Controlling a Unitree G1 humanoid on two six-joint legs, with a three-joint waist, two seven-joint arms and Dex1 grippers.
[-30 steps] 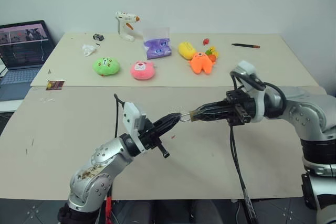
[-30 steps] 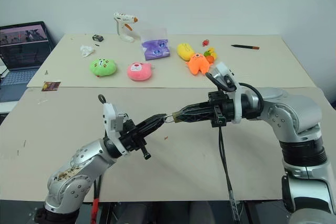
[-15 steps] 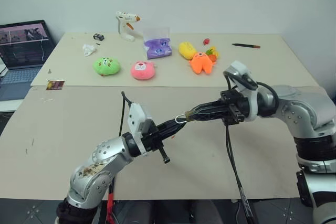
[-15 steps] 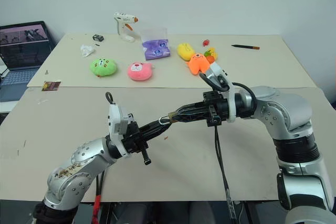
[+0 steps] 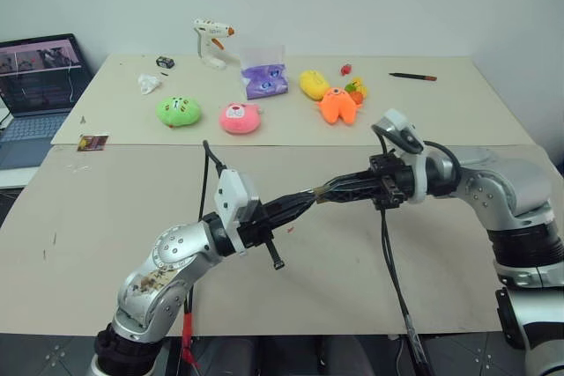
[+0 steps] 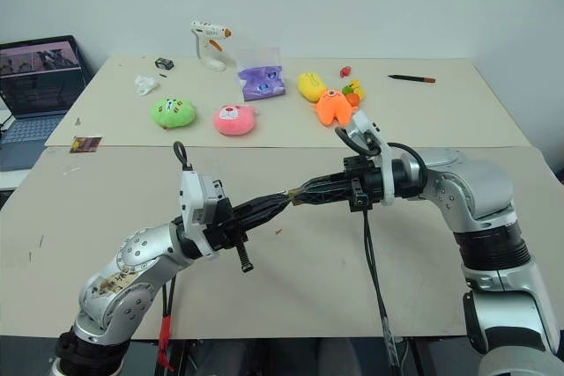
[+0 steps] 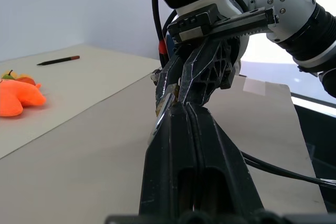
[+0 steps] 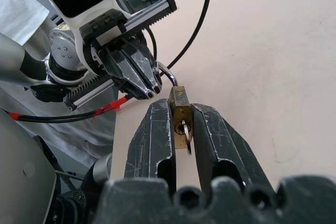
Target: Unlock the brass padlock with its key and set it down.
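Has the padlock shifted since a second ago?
Barely. Held in the right claw, the brass padlock has stayed in about the same spot.

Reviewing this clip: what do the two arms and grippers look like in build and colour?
Both arms are silver-grey metal with rounded joints and black bands. Each wrist carries a white camera block with a looping black cable. The left gripper and right gripper have two black, scuffed fingers on toothed rails. Red tape marks a cable below the left arm.
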